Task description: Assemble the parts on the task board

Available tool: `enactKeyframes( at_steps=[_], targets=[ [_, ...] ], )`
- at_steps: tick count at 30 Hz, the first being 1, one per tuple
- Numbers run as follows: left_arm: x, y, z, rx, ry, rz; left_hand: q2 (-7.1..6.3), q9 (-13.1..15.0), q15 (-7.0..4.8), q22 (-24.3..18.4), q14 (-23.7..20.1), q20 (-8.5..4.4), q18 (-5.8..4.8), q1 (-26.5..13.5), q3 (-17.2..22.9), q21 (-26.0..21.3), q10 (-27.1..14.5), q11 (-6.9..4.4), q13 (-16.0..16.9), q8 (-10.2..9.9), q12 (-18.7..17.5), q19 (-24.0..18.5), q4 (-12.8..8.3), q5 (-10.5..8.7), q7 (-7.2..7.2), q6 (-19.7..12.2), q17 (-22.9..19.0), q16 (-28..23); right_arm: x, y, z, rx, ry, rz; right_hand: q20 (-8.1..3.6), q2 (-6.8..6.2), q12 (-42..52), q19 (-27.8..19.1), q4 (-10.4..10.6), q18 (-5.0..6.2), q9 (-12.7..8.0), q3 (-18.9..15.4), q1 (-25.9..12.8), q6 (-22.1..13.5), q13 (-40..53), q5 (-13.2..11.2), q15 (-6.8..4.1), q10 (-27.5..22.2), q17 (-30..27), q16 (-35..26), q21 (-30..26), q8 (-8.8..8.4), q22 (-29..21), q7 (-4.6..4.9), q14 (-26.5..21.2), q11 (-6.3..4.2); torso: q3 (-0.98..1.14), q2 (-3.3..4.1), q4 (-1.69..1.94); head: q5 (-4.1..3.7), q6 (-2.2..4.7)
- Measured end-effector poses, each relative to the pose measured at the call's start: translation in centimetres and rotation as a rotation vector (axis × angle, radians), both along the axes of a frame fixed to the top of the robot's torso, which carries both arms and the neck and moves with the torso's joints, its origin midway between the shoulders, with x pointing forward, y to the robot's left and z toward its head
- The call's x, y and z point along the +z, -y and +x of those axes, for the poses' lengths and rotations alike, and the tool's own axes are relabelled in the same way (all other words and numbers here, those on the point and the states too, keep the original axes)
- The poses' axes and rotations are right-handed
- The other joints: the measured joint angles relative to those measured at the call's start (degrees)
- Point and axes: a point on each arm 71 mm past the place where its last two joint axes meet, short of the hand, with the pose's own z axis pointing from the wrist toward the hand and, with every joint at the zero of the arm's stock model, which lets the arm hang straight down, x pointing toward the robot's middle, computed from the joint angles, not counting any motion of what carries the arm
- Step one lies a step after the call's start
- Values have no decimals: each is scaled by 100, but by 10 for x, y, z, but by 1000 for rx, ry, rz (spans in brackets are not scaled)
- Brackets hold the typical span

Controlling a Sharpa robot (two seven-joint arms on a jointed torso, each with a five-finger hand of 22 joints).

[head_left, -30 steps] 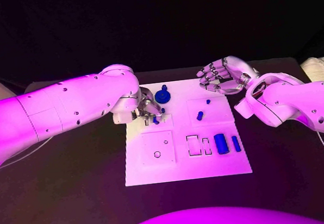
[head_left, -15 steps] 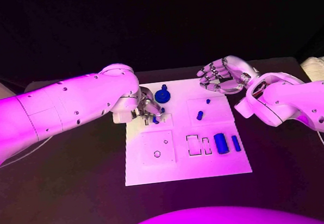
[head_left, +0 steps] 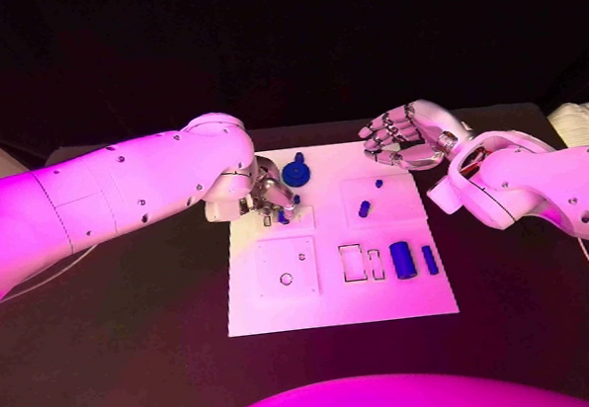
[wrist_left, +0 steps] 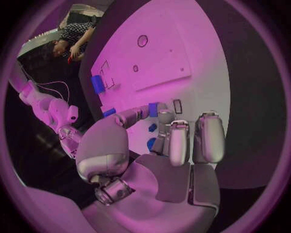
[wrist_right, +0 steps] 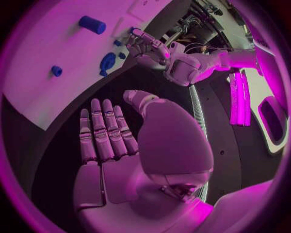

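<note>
**Left hand pinching a small blue part at the board's upper left; right hand empty off the upper right corner**

Task board (head_left: pixel 338 303): a white plate lying flat on the black table (head_left: pixel 112 363), at the centre of the head view.

Left hand (head_left: pixel 268 195): positioned over the board's 10 o'clock area. In the left wrist view the fingers (wrist_left: pixel 180 141) are curled downward towards the board, and a small blue part (wrist_left: pixel 153 109) sits between the thumb tip and a fingertip, so it appears to be held in a pinch. The same part shows under the hand in the head view (head_left: pixel 282 217).

Right hand (head_left: pixel 409 137): raised beside the board's 1 o'clock corner, clear of the plate. In the right wrist view the fingers (wrist_right: pixel 103 131) lie straight and side by side, with the thumb set apart; nothing is in the hand.

Parts on the board:
- Blue gear (head_left: pixel 296 174) at 12 o'clock, just beside the left hand.
- Two small blue pegs (head_left: pixel 364 209) in the upper right panel, at about 2 o'clock.
- Blue cylinder (head_left: pixel 401 260) at 4 o'clock, with a thin blue bar (head_left: pixel 429 261) close alongside it towards the board's right edge.
- Rectangular slots (head_left: pixel 352 263) lie immediately to the 9 o'clock side of the cylinder.
</note>
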Motion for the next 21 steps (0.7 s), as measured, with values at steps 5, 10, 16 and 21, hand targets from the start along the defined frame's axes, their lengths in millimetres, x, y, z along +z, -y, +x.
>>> enactKeyframes(
  at_steps=[5, 10, 16, 21],
  targets=[
    [0, 1, 0, -3, 1, 4, 51, -27, -41, 0, 0, -20, 0, -51, 0, 78, 70, 31, 132, -17, 11, 60, 0, -6, 14, 47, 0, 0, 0, 0, 0, 0, 0, 0, 0, 0, 0, 0, 0, 0, 0, 0, 0, 0, 0, 0, 0, 0, 0, 0, 0, 0, 0, 0, 0, 0, 1, 0, -1, 9, 3],
    [0, 2, 0, -4, 3, 7, 73, -40, -41, 0, 0, -20, -1, -73, 0, 104, 101, 60, 205, -31, 35, 102, 0, -1, 32, 70, 0, 0, 0, 0, 0, 1, 0, 0, 0, 0, 0, 0, 0, 0, 0, 0, 0, 0, 0, 0, 0, 0, 0, 0, 0, 0, 0, 0, 0, 0, 2, 2, -5, 14, 7],
    [0, 3, 1, -4, 5, 9, 101, -57, -73, 0, -10, -31, -1, -101, 0, 124, 163, 43, 264, -34, 34, 113, 0, 34, 22, 122, -1, 0, 0, 0, 0, 1, 0, -1, 0, 0, 0, 0, 0, 0, 0, 0, 0, 0, 0, 0, 0, 0, 0, 0, 0, 0, 0, 0, 0, 0, 5, 3, -5, 15, 4],
    [0, 4, 1, -3, 5, 11, 142, -76, -82, 0, 1, -50, -90, -142, 0, 145, 236, 71, 362, -54, 76, 132, 0, 34, 11, 174, -1, 23, 0, -1, 0, 2, 0, -1, 0, 0, 0, 0, 0, 0, 0, 0, 0, 0, 0, 0, 0, 0, 1, 0, 0, 0, 1, 0, 0, 0, 6, 4, -4, 15, 0]
  ],
)
